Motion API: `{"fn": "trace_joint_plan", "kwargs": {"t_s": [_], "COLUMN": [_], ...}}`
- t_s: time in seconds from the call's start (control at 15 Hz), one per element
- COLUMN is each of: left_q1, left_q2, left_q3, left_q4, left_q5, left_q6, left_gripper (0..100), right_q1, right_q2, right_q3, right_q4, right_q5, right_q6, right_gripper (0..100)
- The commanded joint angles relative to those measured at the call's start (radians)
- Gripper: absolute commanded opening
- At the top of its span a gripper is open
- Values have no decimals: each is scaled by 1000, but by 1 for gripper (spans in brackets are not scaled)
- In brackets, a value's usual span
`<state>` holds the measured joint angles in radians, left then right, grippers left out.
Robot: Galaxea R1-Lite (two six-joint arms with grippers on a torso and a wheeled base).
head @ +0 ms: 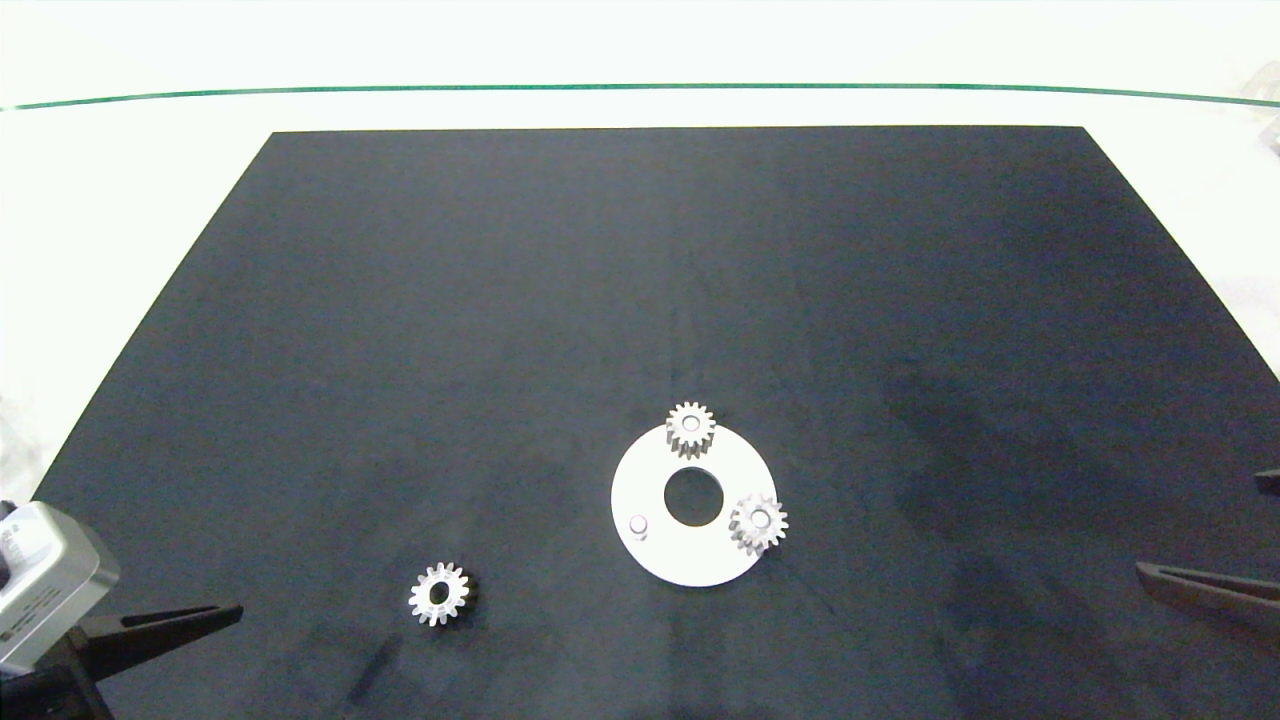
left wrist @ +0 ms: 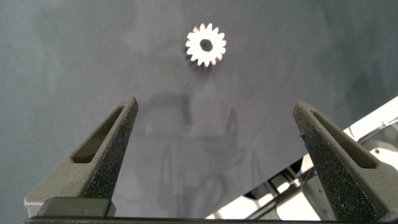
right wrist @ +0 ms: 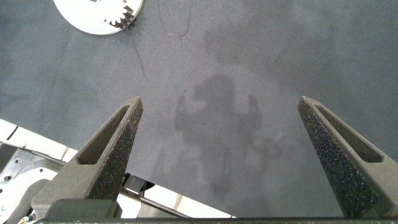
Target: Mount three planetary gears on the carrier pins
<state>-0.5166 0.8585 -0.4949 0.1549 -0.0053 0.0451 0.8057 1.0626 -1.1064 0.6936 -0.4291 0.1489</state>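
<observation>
Gears sit on two carrier pins of the white disc (head: pixel 650 490), at 12 (head: pixel 690 429) and 4 o'clock (head: pixel 758 521), the 8 o'clock pin (head: pixel 638 524) bare, the third gear (head: pixel 438 593) lying loose on the black surface (head: pixel 400 350) before my left claw (left wrist: pixel 214 121), spread wide like my right claw (right wrist: pixel 221 118).

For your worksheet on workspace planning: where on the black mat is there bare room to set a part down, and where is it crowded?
Bare: the mat's whole far half and its right side, between the white disc and the right claw. Crowded: the near centre, where the disc carries two gears and a bare pin; the loose gear lies by the left claw.
</observation>
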Motion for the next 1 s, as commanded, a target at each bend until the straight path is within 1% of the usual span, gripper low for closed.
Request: {"fn": "trace_joint_plan", "kwargs": {"t_s": [0.07,0.13,0.27,0.33,0.4,0.53,0.73,0.8,0.93,1.0], "left_q1": [-22,-54,-63,-65,-86,-97,-99,-97,-97,-99], "left_q2": [24,24,28,34,51,86,185,212,260,281], "left_q3": [55,82,124,128,136,144,164,174,199,210], "left_q4": [-52,-86,-141,-152,-169,-224,-376,-414,-486,-520], "left_q5": [-1,1,1,1,1,1,4,4,2,4], "left_q6": [24,41,65,71,73,75,79,87,90,104], "left_gripper": [100,100,100,100,100,100,100,100,100,100], "right_q1": [0,0,0,0,0,0,-2,-2,-2,-2], "right_q2": [-1,-3,-1,-1,-1,-1,-3,-3,0,4], "right_q3": [11,16,19,20,26,31,30,30,30,30], "right_q4": [4,4,4,4,4,6,4,4,4,4], "right_q5": [-2,-2,-2,-2,-2,-2,-2,-2,-2,-2], "right_q6": [1,1,4,4,4,6,6,6,6,6], "right_gripper": [100,100,100,100,100,100,100,100,100,100]}}
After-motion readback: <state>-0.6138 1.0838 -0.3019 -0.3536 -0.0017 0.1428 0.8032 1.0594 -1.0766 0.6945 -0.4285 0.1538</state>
